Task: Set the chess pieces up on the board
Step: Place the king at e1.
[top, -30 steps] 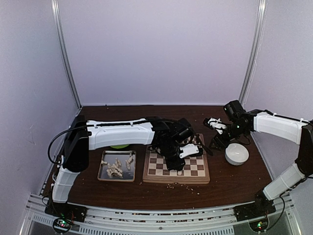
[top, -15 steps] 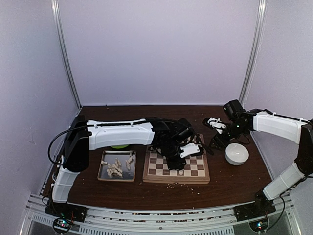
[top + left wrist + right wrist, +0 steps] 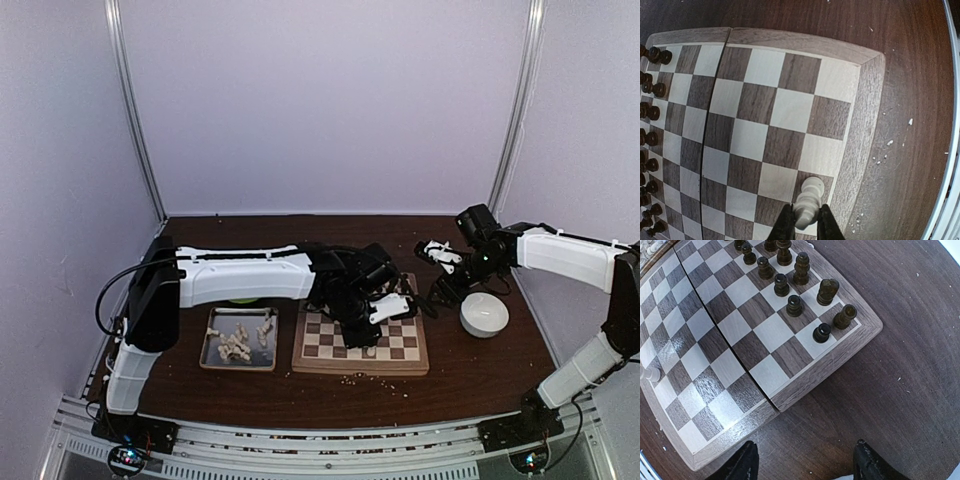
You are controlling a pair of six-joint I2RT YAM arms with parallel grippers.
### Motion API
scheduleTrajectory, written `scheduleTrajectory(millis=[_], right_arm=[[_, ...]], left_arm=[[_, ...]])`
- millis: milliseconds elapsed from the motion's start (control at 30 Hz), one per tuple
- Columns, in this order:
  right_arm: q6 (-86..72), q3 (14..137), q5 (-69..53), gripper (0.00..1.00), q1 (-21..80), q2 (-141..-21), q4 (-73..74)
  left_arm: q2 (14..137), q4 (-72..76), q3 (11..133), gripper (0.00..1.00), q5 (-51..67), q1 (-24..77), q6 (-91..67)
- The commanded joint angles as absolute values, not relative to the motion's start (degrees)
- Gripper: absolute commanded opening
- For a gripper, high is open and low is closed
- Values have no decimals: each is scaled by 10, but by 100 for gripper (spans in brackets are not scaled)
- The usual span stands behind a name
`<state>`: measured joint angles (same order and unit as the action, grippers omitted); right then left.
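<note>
The board [image 3: 360, 367] lies mid-table, and its rim also shows in the left wrist view [image 3: 860, 135] and the right wrist view [image 3: 830, 360]. My left gripper [image 3: 372, 335] [image 3: 807, 227] is shut on a cream-white chess piece [image 3: 809, 200]. The piece's base rests on a dark square in the row next to the board's near rim, and it also shows in the top view [image 3: 370, 351]. Several dark pieces [image 3: 790, 305] stand in rows at the board's far side. My right gripper [image 3: 805, 465] [image 3: 440, 285] is open and empty above the table, beside the board's right edge.
A silver tray [image 3: 210, 345] with several cream-white pieces [image 3: 238, 342] sits left of the board. A white bowl [image 3: 484, 314] stands to the board's right, under the right arm. Pale crumbs [image 3: 370, 378] lie on the table in front of the board. A green object [image 3: 240, 298] shows behind the tray.
The left gripper has barely moved over the board, and the white piece now shows below it near the front rim. The right arm has not moved.
</note>
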<state>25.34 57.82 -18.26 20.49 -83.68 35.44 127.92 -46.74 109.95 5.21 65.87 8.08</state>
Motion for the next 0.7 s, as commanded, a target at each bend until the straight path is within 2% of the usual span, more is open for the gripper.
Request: scheduleTrajectory(millis=[0,667], right_arm=[[258,593,-191,65,202,-841,363],[258,594,-195,65,202,-847,366]], left_arm=[[1254,-469,1078,7,38,663,89],[1254,-466,1077,7,45,665,86]])
